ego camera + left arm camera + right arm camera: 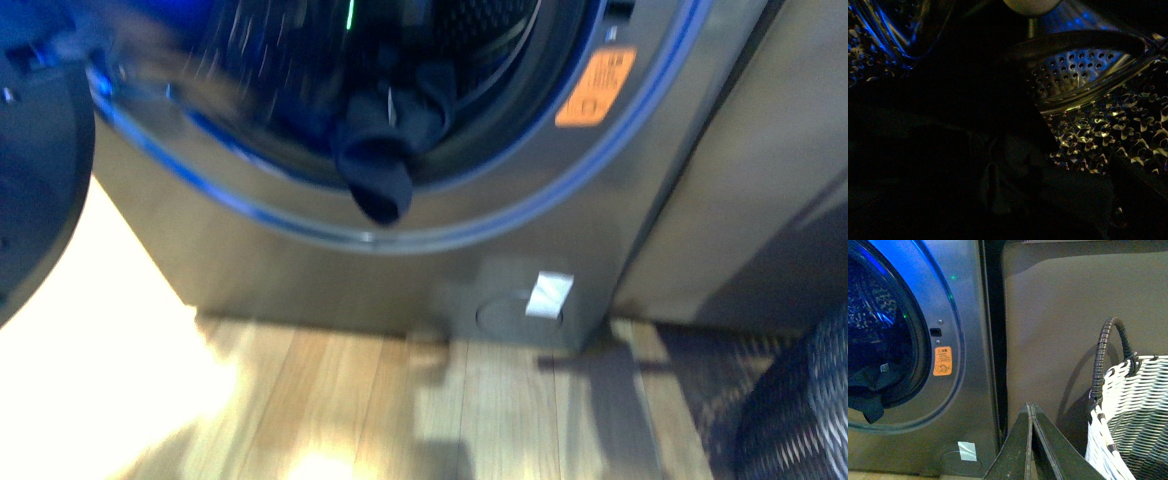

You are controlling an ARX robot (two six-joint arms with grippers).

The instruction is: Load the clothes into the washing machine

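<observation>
Clothes [385,140] lie mostly inside the washing machine [300,270], one end drooping over the gasket, so the load is unfinished. Right pincer [1031,440] is pressed together, empty; left pincer's state I cannot tell.

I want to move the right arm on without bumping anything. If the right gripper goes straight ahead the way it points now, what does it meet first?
Probably the grey panel beside the washing machine. The right gripper, jaws closed together, aims at it, between the machine and the wicker basket. Nothing shows in the way, though depth is unclear.
</observation>
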